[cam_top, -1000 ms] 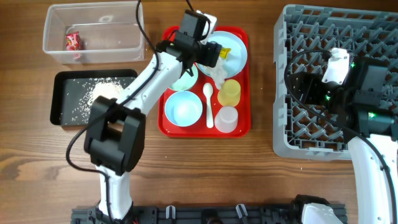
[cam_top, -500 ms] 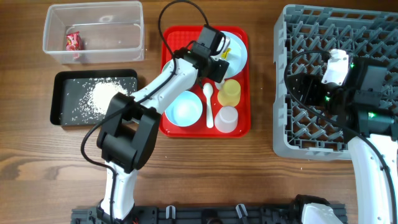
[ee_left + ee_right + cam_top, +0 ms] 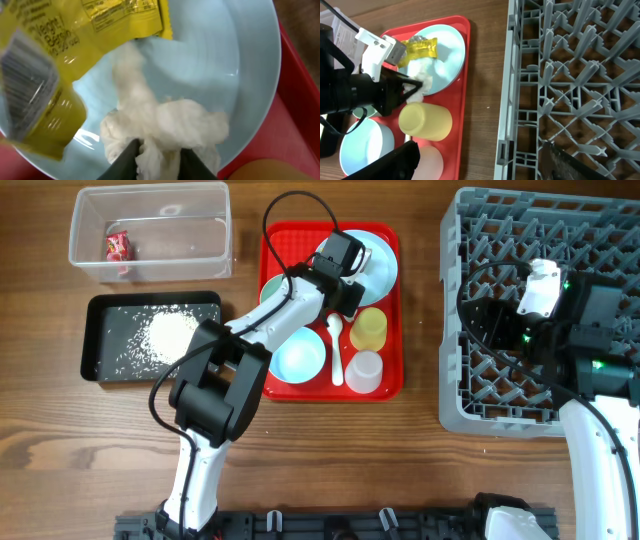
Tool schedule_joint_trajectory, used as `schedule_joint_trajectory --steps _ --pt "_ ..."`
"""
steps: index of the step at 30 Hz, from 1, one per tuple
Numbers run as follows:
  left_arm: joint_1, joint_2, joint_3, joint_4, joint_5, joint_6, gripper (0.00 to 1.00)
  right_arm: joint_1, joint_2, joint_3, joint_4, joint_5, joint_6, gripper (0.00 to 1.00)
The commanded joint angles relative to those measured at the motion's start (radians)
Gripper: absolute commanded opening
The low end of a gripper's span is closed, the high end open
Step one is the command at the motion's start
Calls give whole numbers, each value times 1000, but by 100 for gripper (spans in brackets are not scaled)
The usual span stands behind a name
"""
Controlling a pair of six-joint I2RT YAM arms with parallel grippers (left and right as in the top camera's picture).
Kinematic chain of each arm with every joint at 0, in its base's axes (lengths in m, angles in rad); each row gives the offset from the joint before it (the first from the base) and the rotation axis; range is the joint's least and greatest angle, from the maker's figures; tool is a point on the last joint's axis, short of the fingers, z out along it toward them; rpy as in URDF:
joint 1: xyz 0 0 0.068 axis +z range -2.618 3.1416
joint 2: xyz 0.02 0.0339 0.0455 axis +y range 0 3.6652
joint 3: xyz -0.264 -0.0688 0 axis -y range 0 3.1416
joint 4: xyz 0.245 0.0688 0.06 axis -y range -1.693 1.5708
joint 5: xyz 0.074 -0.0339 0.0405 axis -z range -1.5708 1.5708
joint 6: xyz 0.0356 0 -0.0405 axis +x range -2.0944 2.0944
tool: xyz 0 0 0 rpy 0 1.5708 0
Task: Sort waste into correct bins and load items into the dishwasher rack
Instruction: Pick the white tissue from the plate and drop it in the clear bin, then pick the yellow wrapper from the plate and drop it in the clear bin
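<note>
Left wrist view showed my left end effector (image 3: 159, 159) straight over the crumpled white tissue (image 3: 165, 127) on the light blue plate (image 3: 240, 75), fingers slightly parted astride its near edge, grip unconfirmed, yellow wrapper (image 3: 60, 60) just beyond.

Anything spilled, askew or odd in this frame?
Nothing spilled or broken. A crumpled tissue and a yellow wrapper lie on the light blue plate, and the left end effector straddles the tissue.

Left gripper (image 3: 159, 159) closing on crumpled white tissue (image 3: 165, 127)

Its dark fingers are straddling the tissue lying on the large light blue plate (image 3: 225, 60), beside a crinkled yellow wrapper (image 3: 55, 65).
</note>
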Motion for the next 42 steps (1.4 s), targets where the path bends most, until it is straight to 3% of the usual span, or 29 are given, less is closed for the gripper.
schedule_joint_trajectory --steps 1,15,25,31,32,33,34,35,36,42 --pt "1 20 -1 6 -2 3 4 -4 5 13 2 10 -10 80" --pt "76 -307 -1 -60 -3 -77 4 -4 5 13 2 10 -10 80" --pt "394 -320 -1 -62 -35 -121 4 -4 5 13 11 10 -10 80" --pt "561 -269 -1 30 -108 -121 4 -4 11 13 11 10 -9 80" --pt "579 -250 -1 50 -108 -121 11 -4 13 13 10 9 -8 80" --pt "591 -229 -1 68 -107 -121 33 -4 17 13 10 10 -8 80" --pt "600 -203 -1 93 -108 -121 68 -4 22 13 10 10 -8 80" --pt "602 -187 -1 108 -108 -121 88 -4 26 13 10 10 -7 80" --pt "601 -180 -1 116 -108 -121 100 -4 31 13 10 10 -8 80" --pt "571 -194 -1 126 -40 -121 100 -4 43 13 6 10 -9 80"
